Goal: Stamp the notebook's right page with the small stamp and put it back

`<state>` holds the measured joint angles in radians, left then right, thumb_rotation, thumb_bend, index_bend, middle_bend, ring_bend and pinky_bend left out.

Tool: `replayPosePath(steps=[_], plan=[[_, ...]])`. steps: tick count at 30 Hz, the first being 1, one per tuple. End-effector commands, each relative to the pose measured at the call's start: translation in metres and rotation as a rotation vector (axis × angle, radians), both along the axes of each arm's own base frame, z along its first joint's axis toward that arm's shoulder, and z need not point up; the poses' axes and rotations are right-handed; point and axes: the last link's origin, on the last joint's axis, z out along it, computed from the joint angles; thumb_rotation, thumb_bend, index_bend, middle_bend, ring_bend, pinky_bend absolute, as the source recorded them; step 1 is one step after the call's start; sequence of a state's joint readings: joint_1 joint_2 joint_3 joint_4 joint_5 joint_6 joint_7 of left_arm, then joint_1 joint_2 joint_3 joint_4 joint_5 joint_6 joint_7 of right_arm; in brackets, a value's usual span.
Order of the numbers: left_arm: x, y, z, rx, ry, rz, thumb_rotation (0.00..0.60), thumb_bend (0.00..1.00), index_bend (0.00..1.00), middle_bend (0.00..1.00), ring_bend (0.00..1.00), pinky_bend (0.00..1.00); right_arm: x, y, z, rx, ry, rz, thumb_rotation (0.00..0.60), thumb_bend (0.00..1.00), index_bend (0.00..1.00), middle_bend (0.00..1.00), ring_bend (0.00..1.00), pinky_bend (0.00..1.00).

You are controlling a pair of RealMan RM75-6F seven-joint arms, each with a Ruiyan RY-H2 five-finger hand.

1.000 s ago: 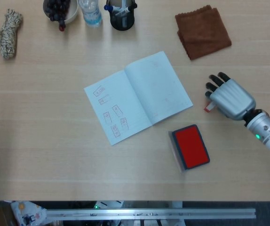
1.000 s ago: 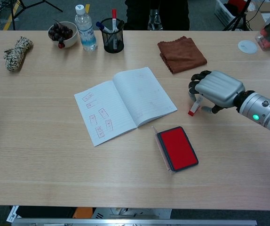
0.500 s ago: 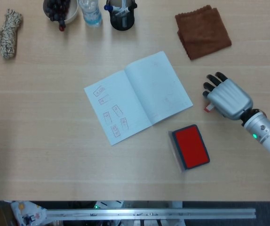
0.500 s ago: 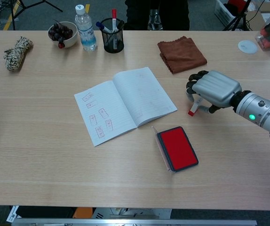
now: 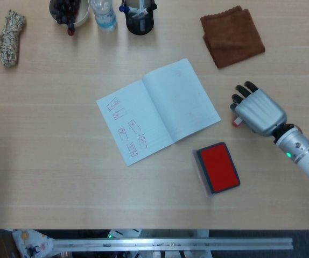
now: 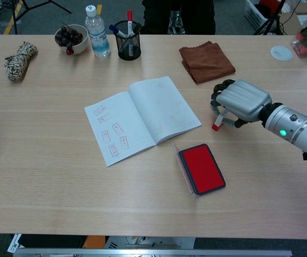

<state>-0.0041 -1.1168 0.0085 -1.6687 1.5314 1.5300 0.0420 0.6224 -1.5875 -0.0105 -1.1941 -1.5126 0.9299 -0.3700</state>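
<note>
R hand [image 5: 258,111] [image 6: 241,101] w/ palm down, knuckles up, fingers [image 6: 218,95] curled under & closed on small stamp [image 6: 217,121], whose red tip pokes out below them. R forearm runs back to lower right, green LED lit at wrist. L hand out of view.

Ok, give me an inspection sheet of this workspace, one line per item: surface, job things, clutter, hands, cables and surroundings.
Surface: light wooden table.
Job's things: notebook lies open mid-table, stamp marks on its left page; small stamp stands under the right hand; red ink pad lies open below the notebook's right page.
Clutter: brown cloth, pen holder, water bottle, bowl of dark fruit, rope bundle.
Hands: right hand curled over the small stamp, fingers at it; left hand nothing seen.
Cables: black cables on the floor beyond the table's far edge.
Surroundings: stands and bins on the floor beyond the table's far edge.
</note>
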Motion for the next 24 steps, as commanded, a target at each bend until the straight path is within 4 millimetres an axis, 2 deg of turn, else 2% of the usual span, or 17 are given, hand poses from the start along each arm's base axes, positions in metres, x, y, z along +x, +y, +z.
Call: replayPosePath(steps=[1, 7, 11, 17, 24], plan=[[-0.001, 0.000, 0.001, 0.003, 0.000, 0.002, 0.600, 0.28, 0.14, 0.11, 0.10, 0.03, 0.005, -0.003, 0.004, -0.009, -0.024, -0.006, 0.600, 0.37, 0.63, 0.40, 0.19, 0.19], [0.001, -0.001, 0.002, 0.005, -0.003, -0.002, 0.600, 0.28, 0.14, 0.11, 0.10, 0.03, 0.033, -0.014, 0.015, -0.032, -0.077, 0.011, 0.600, 0.37, 0.63, 0.40, 0.19, 0.19], [0.002, -0.003, 0.002, 0.001, -0.004, -0.006, 0.600, 0.28, 0.14, 0.11, 0.10, 0.03, 0.052, -0.018, 0.015, -0.029, -0.094, 0.028, 0.600, 0.37, 0.65, 0.41, 0.20, 0.19], [0.002, -0.005, 0.002, 0.001, -0.005, -0.007, 0.600, 0.28, 0.14, 0.11, 0.10, 0.03, 0.069, -0.019, 0.003, -0.012, -0.085, 0.043, 0.600, 0.37, 0.67, 0.42, 0.21, 0.19], [0.002, -0.007, 0.002, -0.003, -0.005, -0.010, 0.600, 0.28, 0.14, 0.11, 0.10, 0.03, 0.080, -0.019, -0.017, 0.003, -0.070, 0.054, 0.600, 0.37, 0.69, 0.44, 0.22, 0.19]])
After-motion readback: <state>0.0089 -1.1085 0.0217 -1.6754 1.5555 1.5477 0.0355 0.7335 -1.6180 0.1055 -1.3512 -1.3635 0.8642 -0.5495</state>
